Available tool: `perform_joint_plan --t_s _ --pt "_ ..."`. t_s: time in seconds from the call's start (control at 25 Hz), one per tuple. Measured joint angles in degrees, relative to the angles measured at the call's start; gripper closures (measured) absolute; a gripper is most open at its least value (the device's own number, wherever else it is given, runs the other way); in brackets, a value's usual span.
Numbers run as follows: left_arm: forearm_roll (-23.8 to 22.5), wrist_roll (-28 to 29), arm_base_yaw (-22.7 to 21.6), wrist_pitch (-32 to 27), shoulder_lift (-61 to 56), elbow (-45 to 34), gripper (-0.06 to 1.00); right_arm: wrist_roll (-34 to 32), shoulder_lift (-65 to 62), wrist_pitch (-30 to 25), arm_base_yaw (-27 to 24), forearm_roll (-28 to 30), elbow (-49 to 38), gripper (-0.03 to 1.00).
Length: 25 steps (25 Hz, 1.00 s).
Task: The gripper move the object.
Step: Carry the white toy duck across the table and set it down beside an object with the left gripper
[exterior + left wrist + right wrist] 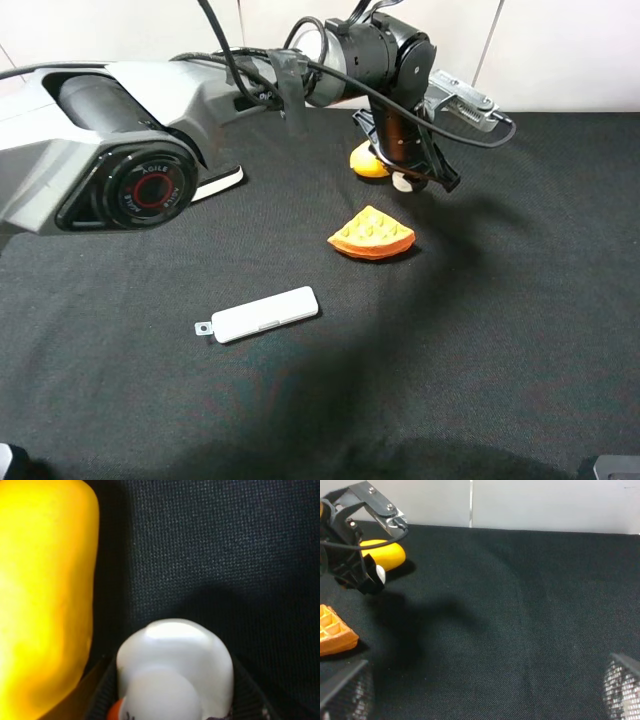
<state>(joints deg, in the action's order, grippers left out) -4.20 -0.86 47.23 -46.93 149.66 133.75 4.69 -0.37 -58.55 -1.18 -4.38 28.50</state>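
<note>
The object [401, 182] is a small cream-white lump, and my left gripper [408, 180] is shut on it at the back middle of the black cloth. The left wrist view has the object [175, 665] filling the space between the two dark fingers [100, 697]. From the right wrist view the object [380, 573] shows as a white spot at the claw's tip, seemingly a little above the cloth. My right gripper [482, 692] is open, far to the right of it, with only bare cloth between its fingers.
A yellow mango-shaped lump [367, 162] lies right beside the held object, on its left. An orange waffle wedge [372, 234] sits just in front of them. A flat white case [265, 314] lies nearer the front left. The left arm's grey body [110, 170] spans the back left.
</note>
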Motion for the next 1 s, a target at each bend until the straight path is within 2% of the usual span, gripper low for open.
perform_joint_plan --t_s 1.0 --pt "0.0 0.0 0.0 3.0 1.4 0.1 0.44 0.0 0.0 0.0 0.0 0.0 0.0 0.27"
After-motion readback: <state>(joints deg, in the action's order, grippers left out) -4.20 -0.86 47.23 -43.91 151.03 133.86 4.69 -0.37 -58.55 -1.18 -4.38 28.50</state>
